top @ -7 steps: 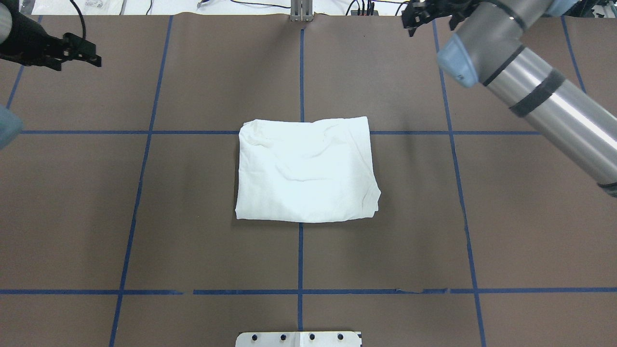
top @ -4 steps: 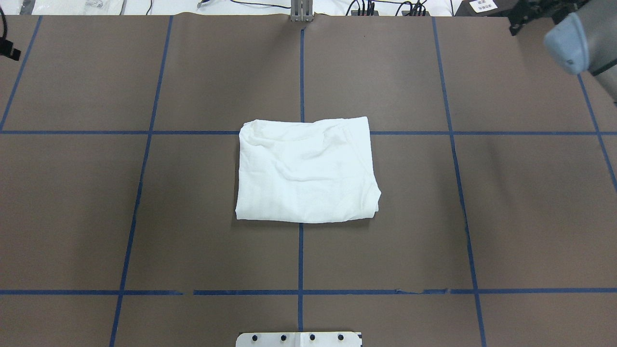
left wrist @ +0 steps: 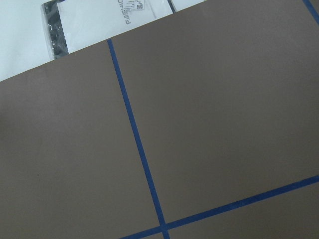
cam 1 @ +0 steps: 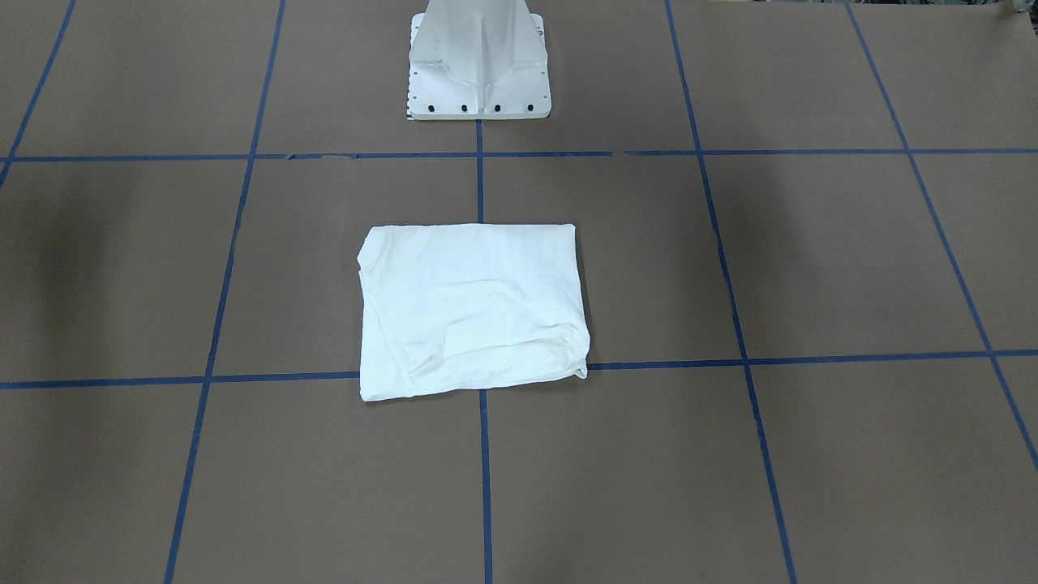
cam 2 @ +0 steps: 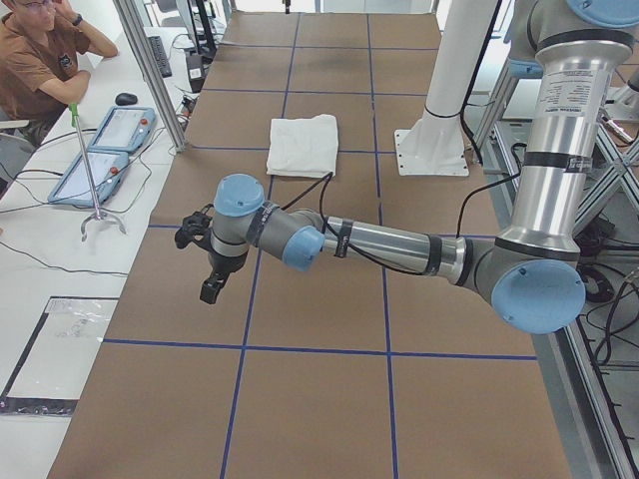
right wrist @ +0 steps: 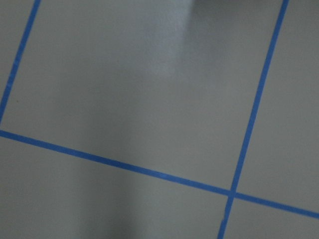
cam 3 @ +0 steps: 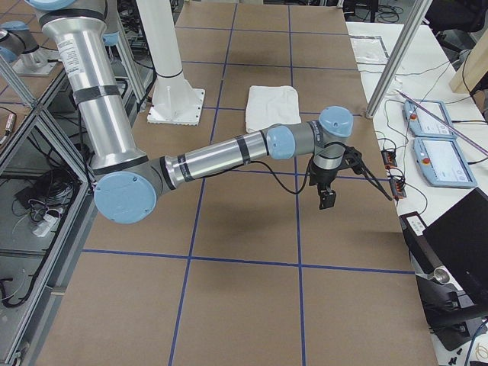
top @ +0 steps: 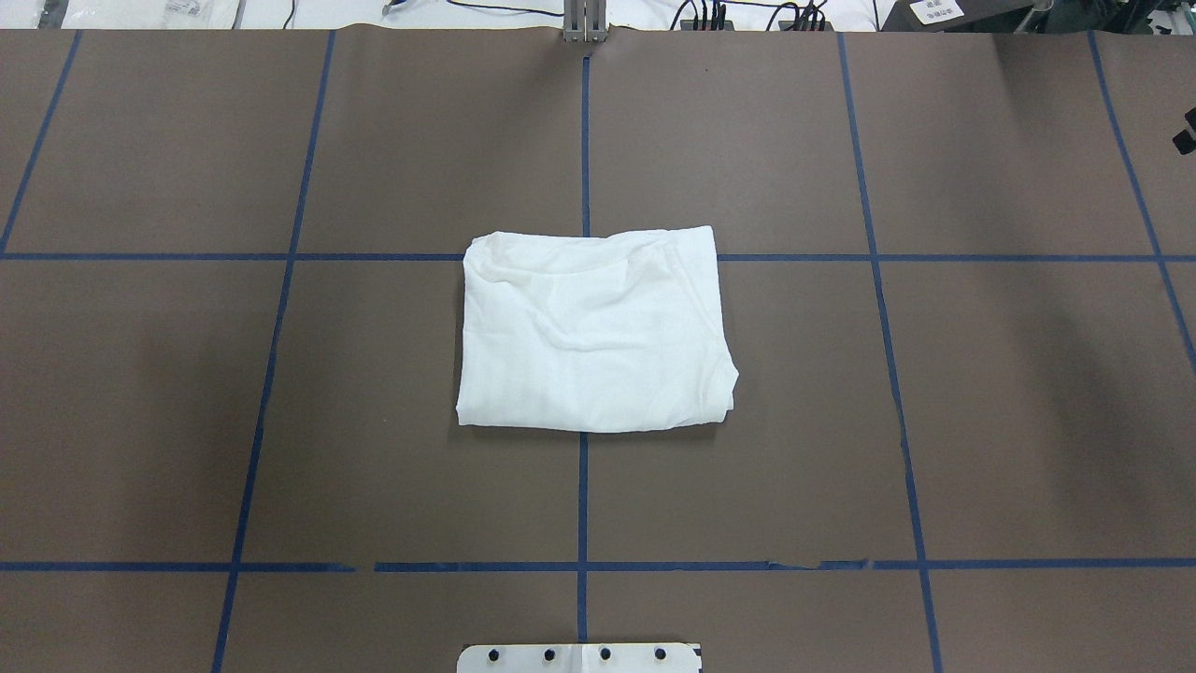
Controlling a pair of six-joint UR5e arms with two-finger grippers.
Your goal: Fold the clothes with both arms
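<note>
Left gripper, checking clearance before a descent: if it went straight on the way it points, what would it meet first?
Probably the bare brown table cover, near a blue tape crossing; the left gripper points down, well clear of the folded T-shirt.

Overhead view: bright, even light from above. Shirt [top: 593,332] almost blown out, creases faint, with a thin dark shadow along its near edge. Broad soft shadows lie on the table [top: 374,140] at left and right. Front view is dimmer, with the same soft patches. Left wrist view is sharp. Right wrist view is blurred and washed grey, with a pale glare patch at top. Side views: bright streaks on left arm [cam 2: 389,239] and right arm [cam 3: 221,156].
</note>
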